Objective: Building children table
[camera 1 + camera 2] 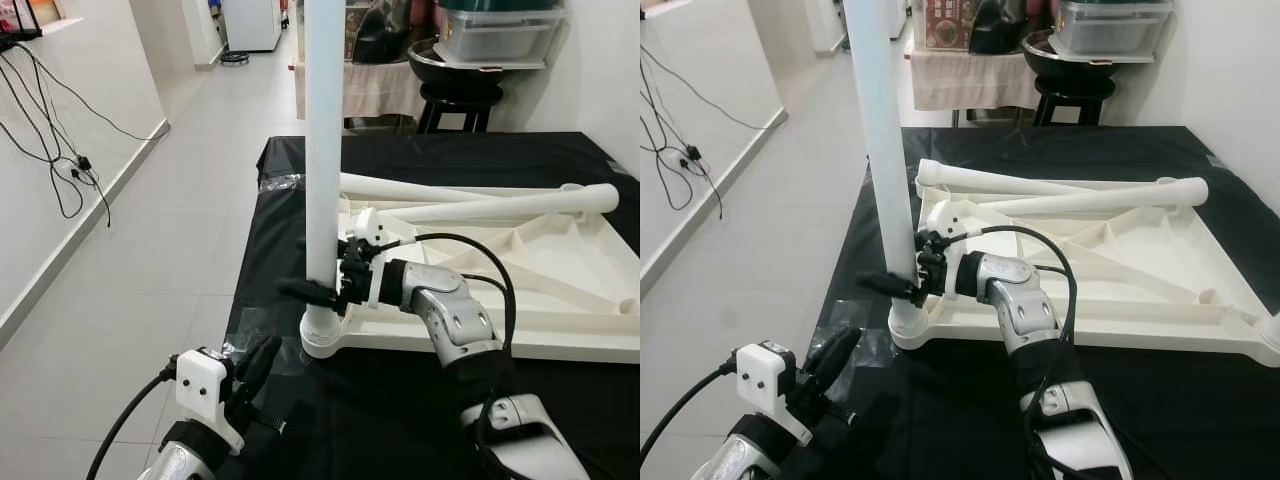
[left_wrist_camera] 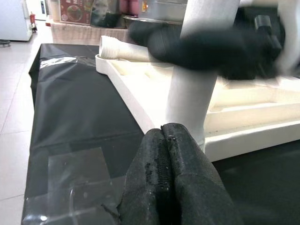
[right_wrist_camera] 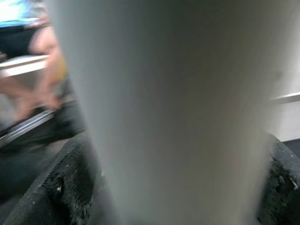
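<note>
Waiting low near the table edge, left gripper has fingers pressed together, holding nothing | right gripper is open around the standing white leg in its corner hole of the upside-down tabletop | loose leg may tip; spare legs lie behind

We see a black cloth spread over the table. On it lies an upturned white tabletop, with clear tape at the cloth's edge.
</note>
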### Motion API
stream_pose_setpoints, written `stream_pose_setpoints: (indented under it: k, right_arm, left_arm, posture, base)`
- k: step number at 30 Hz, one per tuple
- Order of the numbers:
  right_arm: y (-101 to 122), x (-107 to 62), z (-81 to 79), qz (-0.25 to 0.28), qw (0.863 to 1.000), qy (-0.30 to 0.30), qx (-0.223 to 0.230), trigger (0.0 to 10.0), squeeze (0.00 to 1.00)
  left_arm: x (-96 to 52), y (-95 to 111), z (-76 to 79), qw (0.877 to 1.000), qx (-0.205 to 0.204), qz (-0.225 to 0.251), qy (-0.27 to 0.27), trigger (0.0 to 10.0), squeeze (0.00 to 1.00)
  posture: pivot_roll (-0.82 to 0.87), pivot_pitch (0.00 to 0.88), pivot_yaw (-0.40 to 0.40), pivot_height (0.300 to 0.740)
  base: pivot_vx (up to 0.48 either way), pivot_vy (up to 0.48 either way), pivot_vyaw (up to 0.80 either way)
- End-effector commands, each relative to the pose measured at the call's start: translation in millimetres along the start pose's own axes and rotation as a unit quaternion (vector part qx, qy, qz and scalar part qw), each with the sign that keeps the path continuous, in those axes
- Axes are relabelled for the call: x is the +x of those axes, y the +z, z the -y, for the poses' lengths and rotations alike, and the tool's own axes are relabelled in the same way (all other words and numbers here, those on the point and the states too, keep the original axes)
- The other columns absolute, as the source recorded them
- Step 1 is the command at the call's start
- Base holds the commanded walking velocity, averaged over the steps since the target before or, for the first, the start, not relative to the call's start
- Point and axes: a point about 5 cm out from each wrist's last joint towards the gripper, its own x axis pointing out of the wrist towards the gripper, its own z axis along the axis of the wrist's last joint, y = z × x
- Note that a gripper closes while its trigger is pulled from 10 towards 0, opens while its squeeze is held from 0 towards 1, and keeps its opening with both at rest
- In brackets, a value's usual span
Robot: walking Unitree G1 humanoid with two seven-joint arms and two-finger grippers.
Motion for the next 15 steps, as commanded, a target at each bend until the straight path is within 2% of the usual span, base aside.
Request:
stream_pose_setpoints:
  k: [1, 5, 6, 7, 10, 15]
  right_arm:
    - [-3.7, 5.6, -3.1, -0.014, 0.999, 0.045, 0.0, 10.0, 0.0]
    - [-4.9, 8.0, -0.5, -0.025, 0.997, 0.068, 0.01, 10.0, 0.0]
    - [-5.9, 8.9, 2.3, -0.029, 0.997, 0.067, 0.014, 8.5, 0.0]
    - [-6.4, 8.7, 4.9, -0.028, 0.997, 0.069, 0.027, 0.0, 0.0]
    - [-6.7, 8.4, 6.5, -0.026, 0.997, 0.07, 0.035, 0.0, 0.0]
    - [-9.9, -1.1, 9.9, -0.024, 0.996, 0.076, 0.04, 0.0, 0.0]
  left_arm:
    - [-1.7, -3.7, -1.8, 1.0, -0.004, -0.012, 0.002, 10.0, 0.0]
    - [-1.5, -3.9, -2.1, 1.0, -0.004, -0.012, 0.002, 10.0, 0.0]
    - [-1.4, -4.0, -2.1, 1.0, -0.004, -0.012, 0.003, 10.0, 0.0]
    - [-1.2, -4.1, -2.1, 1.0, -0.004, -0.012, 0.003, 10.0, 0.0]
    - [-1.1, -4.1, -2.0, 1.0, -0.004, -0.012, 0.003, 10.0, 0.0]
    - [-0.7, -4.2, -1.6, 1.0, -0.004, -0.01, 0.004, 10.0, 0.0]
  posture:
    - [0.01, 0.044, 0.008, 0.74]
    - [0.01, 0.043, 0.009, 0.74]
    - [0.02, 0.043, 0.007, 0.74]
    - [0.02, 0.044, 0.003, 0.74]
    - [0.02, 0.044, 0.003, 0.74]
    - [0.01, 0.048, 0.001, 0.74]
  base:
    - [0.0, 0.0, 0.0]
    - [0.0, 0.0, 0.0]
    - [0.0, 0.0, 0.0]
    - [0.0, 0.0, 0.0]
    - [0.0, 0.0, 0.0]
    - [0.0, 0.0, 0.0]
